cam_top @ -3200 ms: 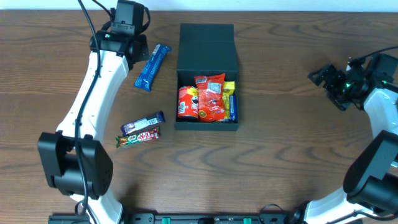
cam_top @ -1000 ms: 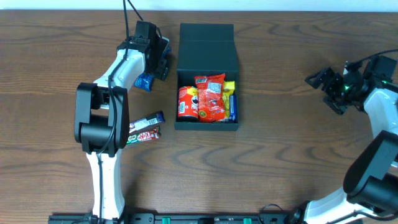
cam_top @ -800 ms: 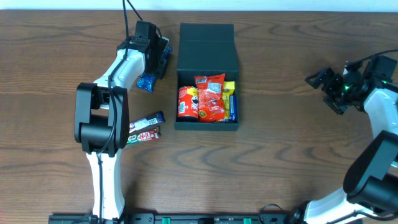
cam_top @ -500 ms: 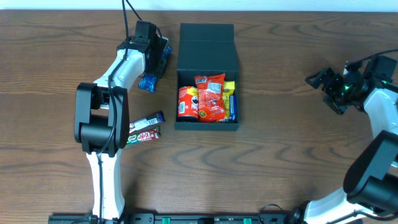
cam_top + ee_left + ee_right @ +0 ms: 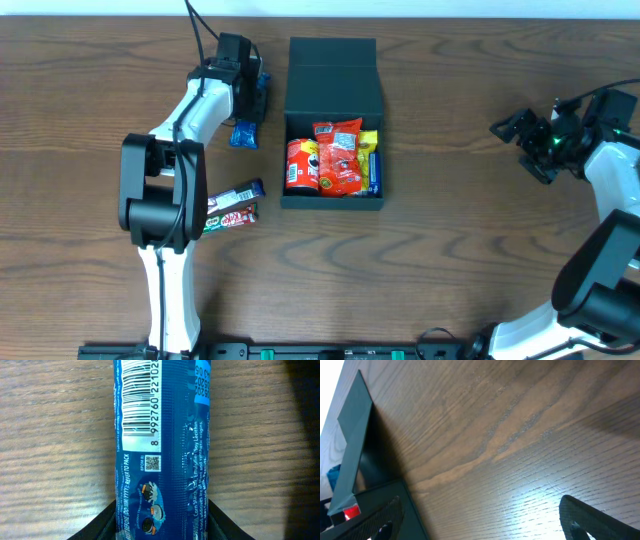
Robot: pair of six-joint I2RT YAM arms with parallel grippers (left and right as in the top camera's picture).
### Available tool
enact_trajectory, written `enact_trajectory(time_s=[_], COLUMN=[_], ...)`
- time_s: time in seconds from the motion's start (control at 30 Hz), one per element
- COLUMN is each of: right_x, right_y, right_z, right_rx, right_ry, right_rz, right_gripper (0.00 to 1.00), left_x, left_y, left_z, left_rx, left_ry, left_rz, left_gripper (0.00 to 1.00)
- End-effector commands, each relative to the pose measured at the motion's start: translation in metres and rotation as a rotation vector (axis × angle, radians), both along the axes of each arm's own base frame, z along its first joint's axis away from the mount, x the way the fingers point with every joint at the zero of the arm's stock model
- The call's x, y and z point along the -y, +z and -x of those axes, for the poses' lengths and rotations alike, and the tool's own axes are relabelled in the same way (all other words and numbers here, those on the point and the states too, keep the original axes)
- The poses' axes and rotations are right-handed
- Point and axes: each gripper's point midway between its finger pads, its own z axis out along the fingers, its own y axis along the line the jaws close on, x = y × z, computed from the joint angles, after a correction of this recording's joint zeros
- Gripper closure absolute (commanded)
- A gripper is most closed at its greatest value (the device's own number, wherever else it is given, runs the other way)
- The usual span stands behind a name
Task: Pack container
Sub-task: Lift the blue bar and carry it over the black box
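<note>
The container (image 5: 332, 203) sits near the middle of the counter (image 5: 450, 260), toward its far edge, with its lid (image 5: 333, 72) folded open on the far side. Inside, a red pouch (image 5: 339, 158) lies across the middle. A red can (image 5: 299, 166) is just beside it on the left, a yellow packet (image 5: 370, 138) shows at the upper right, and a thin blue bar (image 5: 376, 173) runs along the right wall.

The left tool (image 5: 252, 92) is just left of the container, level with the lid. It pinches a blue packet (image 5: 162, 445). In the left wrist view its two black fingers (image 5: 97, 527) press against either side of the long glossy wrapper, whose barcode faces the camera. From overhead, the packet's lower end sticks out below the tool, pointing toward the near edge of the counter and standing apart from the container's left wall. Whether the packet rests on the wood or hangs just above it cannot be told.

Well apart from these, nearer the front left, a dark blue and white bar (image 5: 231, 198) and a red bar (image 5: 233, 216) lie side by side on the counter, partly hidden by the left arm.

The right tool (image 5: 516, 128) is far out on the right side of the counter, turned toward the container. Its fingers are spread wide with nothing between them. Its wrist view shows only bare wood grain between them and the dark container at the left edge.
</note>
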Motion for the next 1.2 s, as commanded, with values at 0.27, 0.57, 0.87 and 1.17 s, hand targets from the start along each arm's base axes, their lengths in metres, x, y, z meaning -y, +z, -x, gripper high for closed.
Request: enact_trajectory(time_s=[0.27,0.57,0.87,1.17], right_x=[-0.001,-0.006,-0.009,-0.010], right_y=[0.017,0.013,0.009,0.008], right_z=[-0.006,0.003,0.012,0.016], right_rx=[0.044,0.004,-0.015,-0.030], right_ry=[0.010,0.023,0.075,0.082], right_rz=[0.011,-0.001,0.016,0.010], right_gripper=[0.01,0.01,0.01,0.01], left_x=[0.072,0.116,0.140,0.155], left_y=[0.228,0.271,0.236,0.200], left_z=[0.029,0.083,0.074,0.102], left_rx=[0.515,0.659,0.636,0.500], left_ry=[-0.690,-1.063,-1.187,-1.445], left_rz=[0.171,0.403,-0.088,-0.317], left_gripper=[0.94,0.94,0.95,0.94])
